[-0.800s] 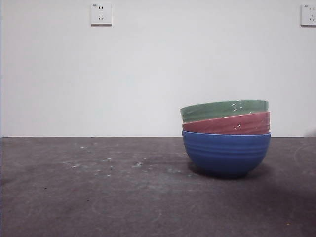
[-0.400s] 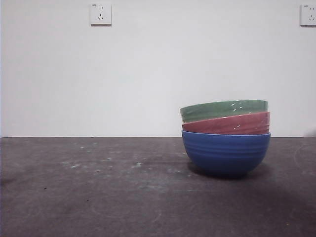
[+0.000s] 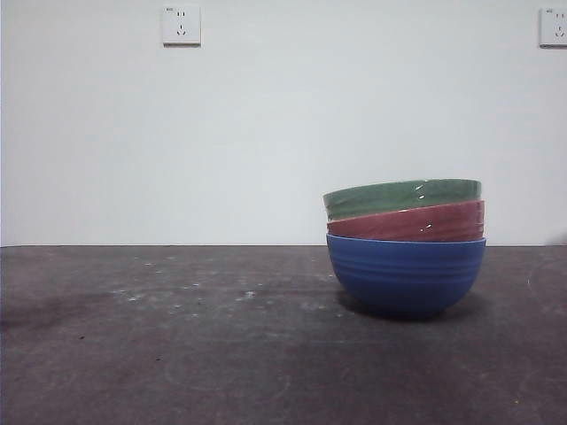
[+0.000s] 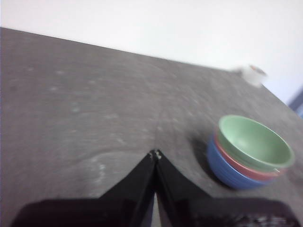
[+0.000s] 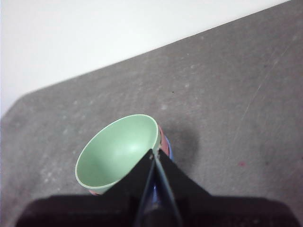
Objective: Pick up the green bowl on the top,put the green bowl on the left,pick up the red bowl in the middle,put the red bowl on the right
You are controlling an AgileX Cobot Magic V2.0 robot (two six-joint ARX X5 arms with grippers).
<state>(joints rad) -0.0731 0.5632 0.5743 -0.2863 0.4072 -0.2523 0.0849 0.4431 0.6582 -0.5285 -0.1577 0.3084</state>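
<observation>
The green bowl (image 3: 403, 197) sits on top of a stack of three nested bowls, right of centre on the dark table. The red bowl (image 3: 407, 222) is nested under it, inside a blue bowl (image 3: 406, 274). The stack also shows in the left wrist view, with the green bowl (image 4: 253, 142) over the red bowl (image 4: 246, 168). My left gripper (image 4: 155, 153) is shut and empty, high above the table, well away from the stack. My right gripper (image 5: 152, 153) is shut and empty, high above the table, back from the stack. Neither gripper shows in the front view.
The dark, scuffed table (image 3: 177, 336) stretches left of the stack. Two wall sockets (image 3: 181, 25) are on the white wall behind. A small white object (image 4: 253, 73) lies blurred at the table's far edge in the left wrist view.
</observation>
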